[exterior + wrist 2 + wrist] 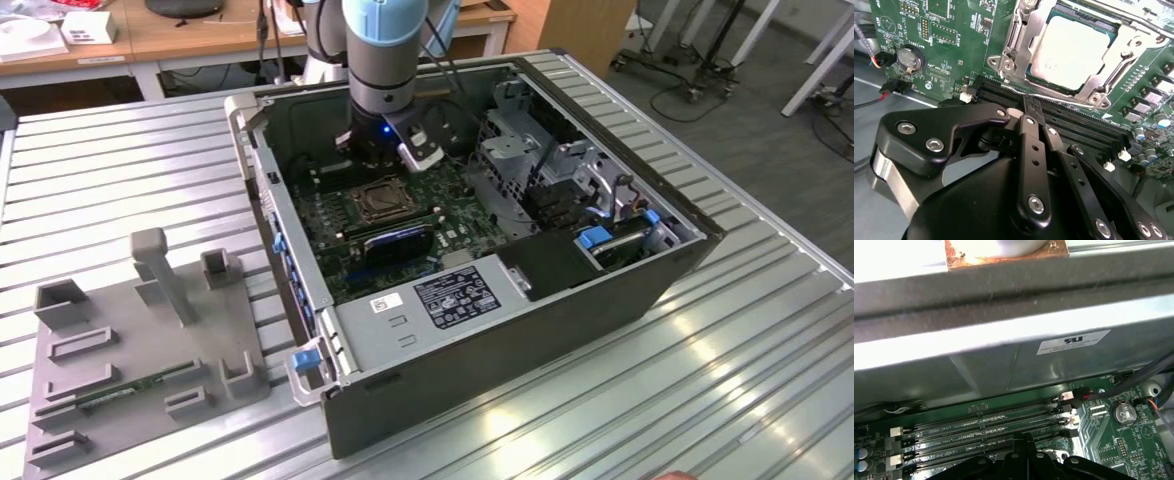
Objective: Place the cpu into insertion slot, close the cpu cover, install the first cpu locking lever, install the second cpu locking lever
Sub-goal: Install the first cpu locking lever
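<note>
Black hand (1026, 106) is pinched together, empty. Pale shiny square cpu (1071, 52) sits in the window of the silver cpu cover (1126, 47).

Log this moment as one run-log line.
claw: shut, tip at memory slots beside cpu cover | cpu: showing through cover window | cpu cover: down over cpu
</note>
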Robot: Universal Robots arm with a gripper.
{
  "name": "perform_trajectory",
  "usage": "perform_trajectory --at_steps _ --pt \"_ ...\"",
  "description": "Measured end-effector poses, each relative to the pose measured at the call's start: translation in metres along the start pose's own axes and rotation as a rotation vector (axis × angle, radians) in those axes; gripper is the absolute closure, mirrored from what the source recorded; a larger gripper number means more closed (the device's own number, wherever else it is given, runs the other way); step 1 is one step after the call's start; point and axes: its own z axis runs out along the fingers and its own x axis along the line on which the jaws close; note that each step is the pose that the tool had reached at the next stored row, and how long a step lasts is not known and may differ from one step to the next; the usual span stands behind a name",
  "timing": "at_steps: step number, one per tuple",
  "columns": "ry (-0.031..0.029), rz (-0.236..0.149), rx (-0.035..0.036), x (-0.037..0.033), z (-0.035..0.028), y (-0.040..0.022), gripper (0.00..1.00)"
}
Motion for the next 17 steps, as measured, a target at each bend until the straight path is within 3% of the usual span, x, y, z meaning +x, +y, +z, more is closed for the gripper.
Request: perform_trajectory --at_steps 10,17 --pt "0.0002 0.000 -0.0010 -0.0010 -0.0145 0.0047 0.89" --pt "0.0002 0.000 -0.0011 -0.0008 -0.0149 0.0047 0.89"
